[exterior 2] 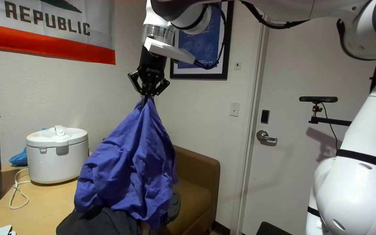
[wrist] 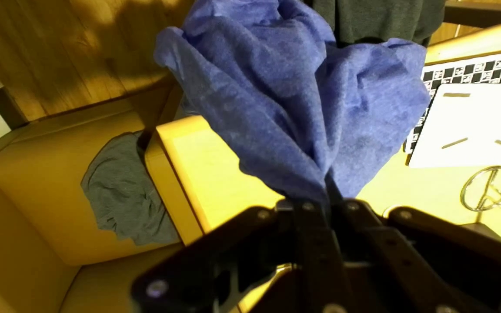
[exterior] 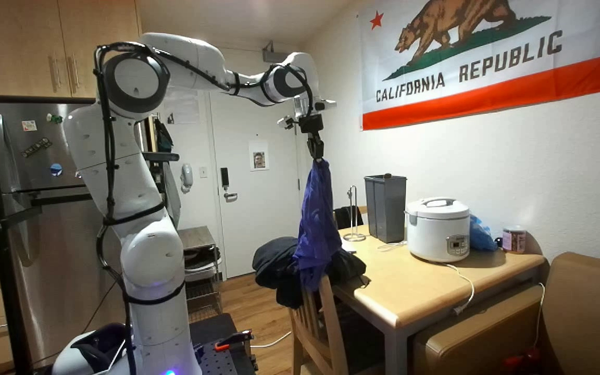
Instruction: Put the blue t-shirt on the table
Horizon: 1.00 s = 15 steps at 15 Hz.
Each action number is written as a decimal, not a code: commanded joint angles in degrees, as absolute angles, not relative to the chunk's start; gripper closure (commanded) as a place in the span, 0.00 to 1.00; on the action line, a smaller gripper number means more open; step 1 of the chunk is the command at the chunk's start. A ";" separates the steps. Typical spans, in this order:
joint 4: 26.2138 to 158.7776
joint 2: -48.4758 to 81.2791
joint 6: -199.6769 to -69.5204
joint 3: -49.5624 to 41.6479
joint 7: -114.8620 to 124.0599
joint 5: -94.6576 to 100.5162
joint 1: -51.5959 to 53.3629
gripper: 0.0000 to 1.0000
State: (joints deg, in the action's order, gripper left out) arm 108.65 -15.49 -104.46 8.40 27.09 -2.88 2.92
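At the edge of the worktop [exterior: 394,291], near the chair [exterior: 332,317], I have the blue t-shirt [exterior 2: 132,156] hanging in the air, its gathered tip pinched between the jaws. Lower folds overlap dark clothing [exterior: 276,263] at the chair back; contact I cannot confirm. Flag [exterior: 492,62] visible in both exterior views; fullest reading "CALIFORNIA REPUBLIC", dark capitals on white. Small wall plate [exterior 2: 237,66]: letter "A". Unreadable: white lettering [exterior 2: 153,70] just above the jaws (blurred), script on the framed blue poster [exterior 2: 201,49], markings on rice cooker [exterior: 433,229] and jar [exterior: 514,242] (too small for me). Wrist view: black-and-white checkered board [wrist: 476,71], tiny marks in its white squares, partly hidden by a flat white panel [wrist: 472,117].
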 commanded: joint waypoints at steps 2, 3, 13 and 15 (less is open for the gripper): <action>107.94 -14.88 -104.85 7.98 28.57 -2.50 2.00 0.99; 107.96 -14.97 -105.57 7.38 28.66 -3.20 1.67 0.99; 103.52 -12.16 -111.11 5.29 29.05 -1.43 -0.69 0.99; 102.25 -11.49 -111.38 5.22 29.09 -0.72 -0.75 0.99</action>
